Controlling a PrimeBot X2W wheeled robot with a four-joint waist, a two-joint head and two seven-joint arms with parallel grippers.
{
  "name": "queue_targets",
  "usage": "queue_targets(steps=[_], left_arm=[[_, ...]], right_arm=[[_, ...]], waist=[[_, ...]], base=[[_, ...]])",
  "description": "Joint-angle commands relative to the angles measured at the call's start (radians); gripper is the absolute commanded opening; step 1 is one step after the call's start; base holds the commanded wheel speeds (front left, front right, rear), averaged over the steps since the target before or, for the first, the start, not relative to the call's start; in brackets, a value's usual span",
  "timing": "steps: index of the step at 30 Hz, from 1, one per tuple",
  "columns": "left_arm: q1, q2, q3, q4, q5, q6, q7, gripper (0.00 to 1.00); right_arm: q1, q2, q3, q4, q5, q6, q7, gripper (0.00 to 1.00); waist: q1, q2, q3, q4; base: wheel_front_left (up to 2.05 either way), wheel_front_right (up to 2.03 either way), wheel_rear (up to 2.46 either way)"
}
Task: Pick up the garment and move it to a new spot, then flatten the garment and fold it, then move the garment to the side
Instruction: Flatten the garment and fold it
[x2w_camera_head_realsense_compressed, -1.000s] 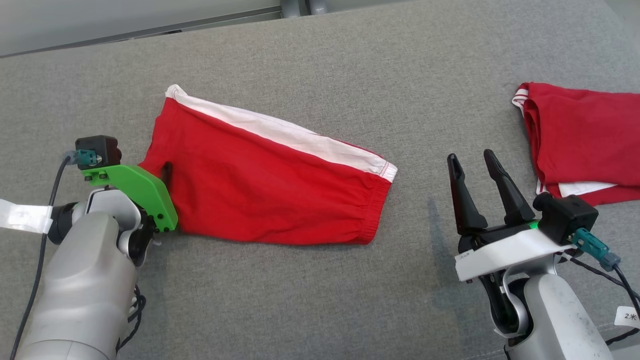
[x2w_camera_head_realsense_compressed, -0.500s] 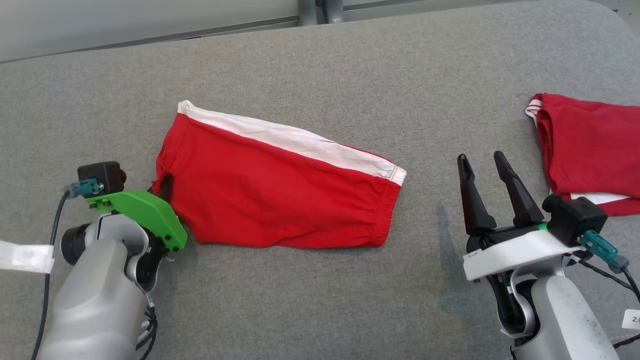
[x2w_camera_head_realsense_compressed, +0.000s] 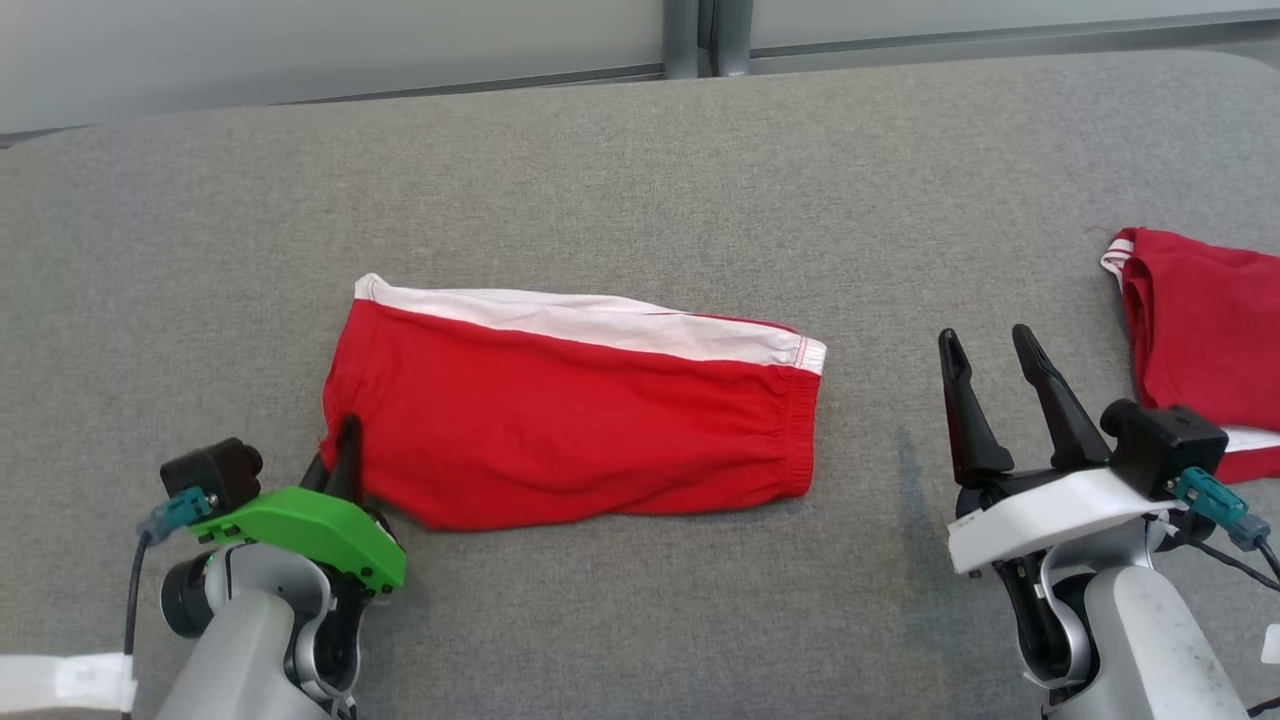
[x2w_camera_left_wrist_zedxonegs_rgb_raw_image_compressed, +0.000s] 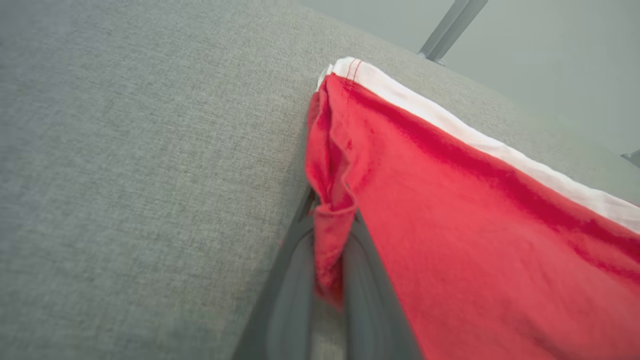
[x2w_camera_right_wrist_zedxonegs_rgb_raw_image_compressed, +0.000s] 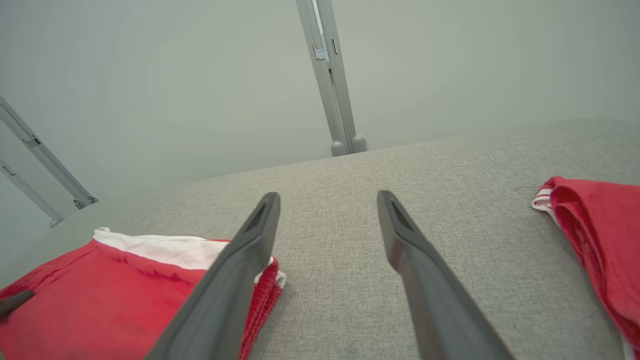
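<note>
Gripping only a thin corner of the white-striped red cloth shorts (x2w_camera_head_realsense_compressed: 580, 430), the left tool (x2w_camera_head_realsense_compressed: 345, 447) may lose it from drag on the grey desk (x2w_camera_head_realsense_compressed: 640, 180); the right tool (x2w_camera_head_realsense_compressed: 983, 345) is open.

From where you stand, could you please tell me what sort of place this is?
Probably a robot garment-folding test station: a grey fabric-covered table, red shorts laid flat, a second red garment aside, pale wall panels behind.
</note>
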Motion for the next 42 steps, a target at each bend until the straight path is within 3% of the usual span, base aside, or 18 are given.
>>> queue_targets(steps=[1, 8, 15, 16, 17, 18, 19, 32, 42], left_arm=[[0.050, -0.005, 0.007, -0.050, -0.010, 0.024, -0.009, 0.00], [0.183, -0.015, 0.010, -0.207, -0.028, 0.084, 0.006, 0.00], [0.233, -0.001, 0.000, -0.267, -0.014, 0.120, 0.023, 0.00], [0.235, 0.003, -0.001, -0.273, -0.010, 0.123, 0.021, 0.24], [0.235, 0.003, -0.001, -0.273, -0.010, 0.123, 0.021, 0.24], [0.235, 0.010, -0.002, -0.277, -0.002, 0.126, 0.014, 0.51], [0.235, 0.015, -0.004, -0.280, 0.002, 0.128, 0.009, 1.00], [0.243, 0.073, -0.025, -0.388, 0.120, 0.152, -0.096, 1.00], [0.297, 0.067, -0.046, -0.535, 0.135, 0.181, -0.097, 1.00]], right_arm=[[0.013, -0.003, -0.004, -0.006, -0.007, 0.000, 0.006, 1.00], [0.023, -0.003, 0.005, -0.007, -0.001, 0.000, 0.018, 1.00], [0.030, -0.003, 0.016, 0.002, 0.000, 0.000, 0.023, 1.00], [0.032, -0.003, 0.017, 0.004, 0.001, 0.000, 0.023, 1.00], [0.032, -0.003, 0.017, 0.004, 0.001, 0.000, 0.023, 1.00], [0.034, -0.003, 0.019, 0.006, 0.002, 0.000, 0.023, 1.00], [0.036, -0.003, 0.020, 0.008, 0.002, 0.000, 0.023, 1.00], [0.066, -0.003, 0.011, 0.042, 0.004, 0.000, 0.047, 1.00], [0.061, -0.003, 0.031, 0.144, 0.130, 0.000, 0.123, 1.00]], waist=[[0.0000, 0.0059, -0.011, 0.010], [0.0000, 0.0059, -0.023, 0.016], [0.0000, 0.0059, -0.038, 0.015], [0.0000, 0.0059, -0.041, 0.015], [0.0000, 0.0059, -0.041, 0.015], [0.0000, 0.0059, -0.044, 0.016], [0.0000, 0.0059, -0.048, 0.016], [0.0000, 0.0059, -0.099, 0.059], [0.0000, 0.0059, -0.109, 0.143]], base=[[0.00, 0.00, 0.00], [0.00, 0.00, 0.00], [0.00, 0.00, 0.00], [0.00, 0.00, 0.00], [0.00, 0.00, 0.00], [0.00, 0.00, 0.00], [0.00, 0.00, 0.00], [0.00, 0.00, 0.00], [0.00, 0.00, 0.00]])
